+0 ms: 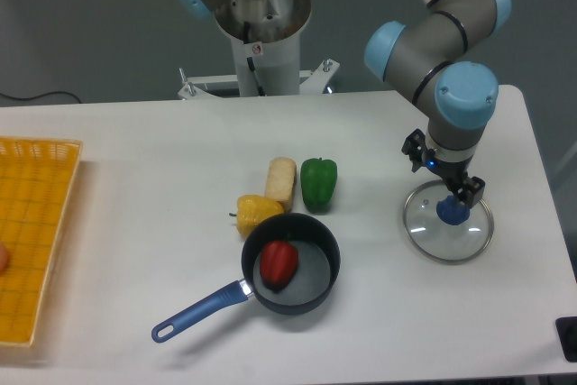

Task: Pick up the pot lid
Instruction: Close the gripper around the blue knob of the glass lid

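Observation:
My gripper (444, 178) is open, its two dark fingertips spread apart over the back part of the pot lid (431, 237). The lid is round and clear with a thin rim, lying on the right side of the white table. Its blue knob (453, 212) shows just in front of the fingers, with nothing held between them. How high the fingertips are above the lid is hard to tell.
A black pan (315, 281) with a blue handle holds a red item at front centre. Behind it are a yellow pepper (258, 211), a tan item (281, 180) and a green pepper (318, 184). A yellow crate (65, 223) stands far left.

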You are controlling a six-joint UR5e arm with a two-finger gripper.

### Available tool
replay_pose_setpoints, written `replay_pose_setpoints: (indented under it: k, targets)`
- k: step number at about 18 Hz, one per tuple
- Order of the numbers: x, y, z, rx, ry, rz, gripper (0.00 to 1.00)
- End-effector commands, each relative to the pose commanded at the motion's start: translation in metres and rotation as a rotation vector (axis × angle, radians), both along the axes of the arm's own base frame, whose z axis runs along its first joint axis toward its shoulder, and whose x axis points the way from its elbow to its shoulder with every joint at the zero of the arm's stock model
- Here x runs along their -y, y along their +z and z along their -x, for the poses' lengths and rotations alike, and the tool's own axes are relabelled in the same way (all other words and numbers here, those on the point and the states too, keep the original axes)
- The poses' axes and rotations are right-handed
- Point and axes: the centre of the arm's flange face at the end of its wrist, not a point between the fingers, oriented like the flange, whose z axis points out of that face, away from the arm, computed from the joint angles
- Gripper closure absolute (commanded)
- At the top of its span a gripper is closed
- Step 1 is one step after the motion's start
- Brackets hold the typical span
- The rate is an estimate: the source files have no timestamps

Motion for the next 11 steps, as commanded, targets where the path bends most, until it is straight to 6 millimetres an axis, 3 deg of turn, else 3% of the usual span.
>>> replay_pose_setpoints:
  k: [7, 11]
  targets:
    - [0.002, -0.014, 0.020, 0.013, -0.116, 0.011, 0.00]
    - [0.025, -0.029, 0.040, 0.025, -0.052, -0.001, 0.00]
